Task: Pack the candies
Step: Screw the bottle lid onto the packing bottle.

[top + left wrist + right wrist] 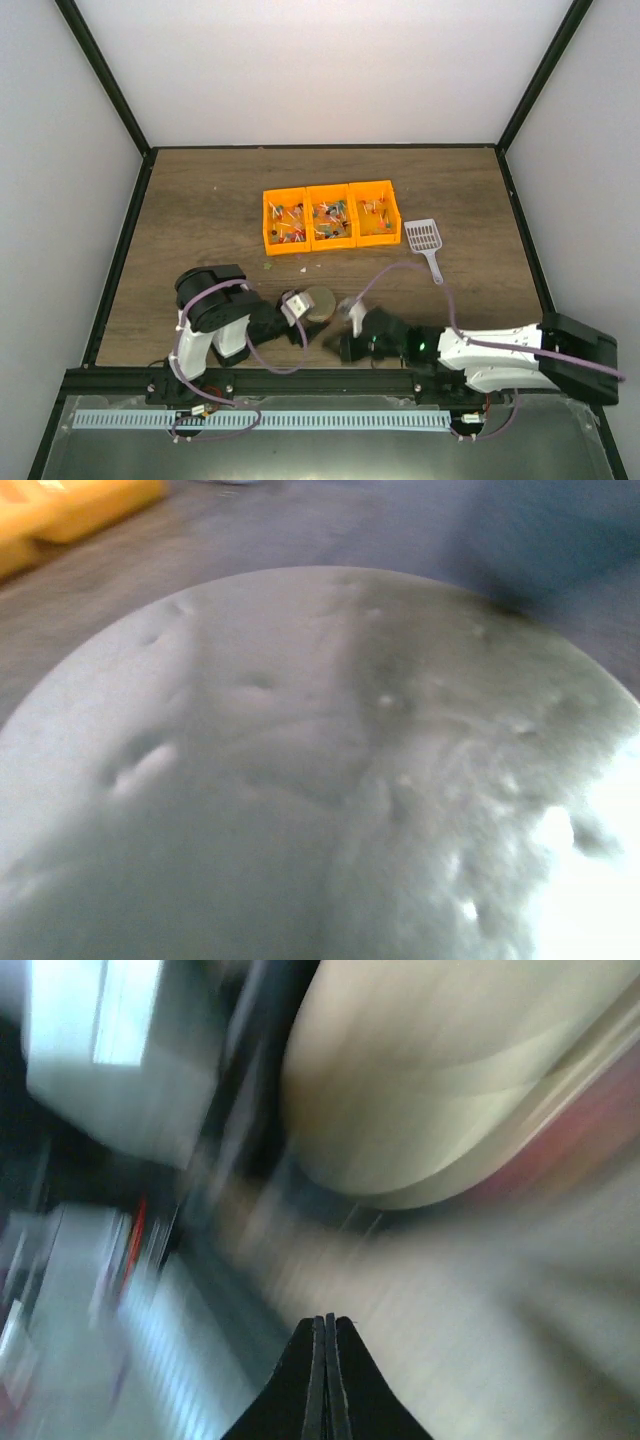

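Wooden table (200, 220), packing barely begun: the candies (330, 215) sit in the three orange bins (268, 240) at mid-table.
The scoop (424, 237) lies untouched just beside them. My left gripper (300, 308) spreads wide around a round container (320, 302), probably gripping it, though that close view is blurred. My right gripper (325, 1325) is clenched and empty.

lab test cell; white walls (330, 60), black frame (105, 75)

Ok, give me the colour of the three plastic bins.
The rectangular plastic bins are orange, best seen in the top external view.
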You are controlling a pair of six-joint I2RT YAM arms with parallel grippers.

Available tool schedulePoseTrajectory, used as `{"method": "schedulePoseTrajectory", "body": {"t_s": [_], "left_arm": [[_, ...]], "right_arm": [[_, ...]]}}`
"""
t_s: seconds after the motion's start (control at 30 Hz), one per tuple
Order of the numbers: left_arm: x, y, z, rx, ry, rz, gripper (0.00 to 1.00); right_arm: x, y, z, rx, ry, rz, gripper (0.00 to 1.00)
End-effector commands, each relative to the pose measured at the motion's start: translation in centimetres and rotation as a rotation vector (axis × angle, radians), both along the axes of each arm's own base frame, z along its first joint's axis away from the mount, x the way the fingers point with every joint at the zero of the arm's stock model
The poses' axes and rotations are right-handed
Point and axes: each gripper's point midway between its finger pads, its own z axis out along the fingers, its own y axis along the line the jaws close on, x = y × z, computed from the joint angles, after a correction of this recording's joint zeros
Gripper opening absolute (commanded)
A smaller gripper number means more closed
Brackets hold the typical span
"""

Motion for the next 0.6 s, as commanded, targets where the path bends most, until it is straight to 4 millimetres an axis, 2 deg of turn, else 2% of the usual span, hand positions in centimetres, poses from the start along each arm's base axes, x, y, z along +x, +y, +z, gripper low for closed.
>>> {"method": "schedulePoseTrajectory", "body": {"t_s": [0.0, 0.07, 0.2, 0.27, 0.4, 0.57], "left_arm": [[5.6, 0.6, -0.4, -0.078, 0.091, 0.295, 0.85], [5.4, 0.8, -0.5, -0.070, 0.091, 0.294, 0.86], [5.0, 1.1, -0.7, -0.057, 0.093, 0.286, 0.86], [4.9, 1.2, -0.6, -0.060, 0.092, 0.285, 0.86], [5.0, 1.0, 0.0, -0.067, 0.075, 0.276, 0.86], [6.0, 0.2, 0.6, -0.042, 0.033, 0.278, 0.96]], "right_arm": [[-17.8, -1.8, -2.6, -0.080, 0.453, 0.712, 0.01], [-17.3, -2.1, -2.6, -0.103, 0.434, 0.685, 0.01], [-15.4, -2.6, -0.9, -0.088, 0.347, 0.595, 0.02], [-13.5, -3.1, -0.1, -0.074, 0.315, 0.518, 0.02], [-11.3, -4.3, 1.5, -0.038, 0.268, 0.435, 0.04], [-9.4, -5.1, 2.0, -0.048, 0.237, 0.375, 0.06]]}}
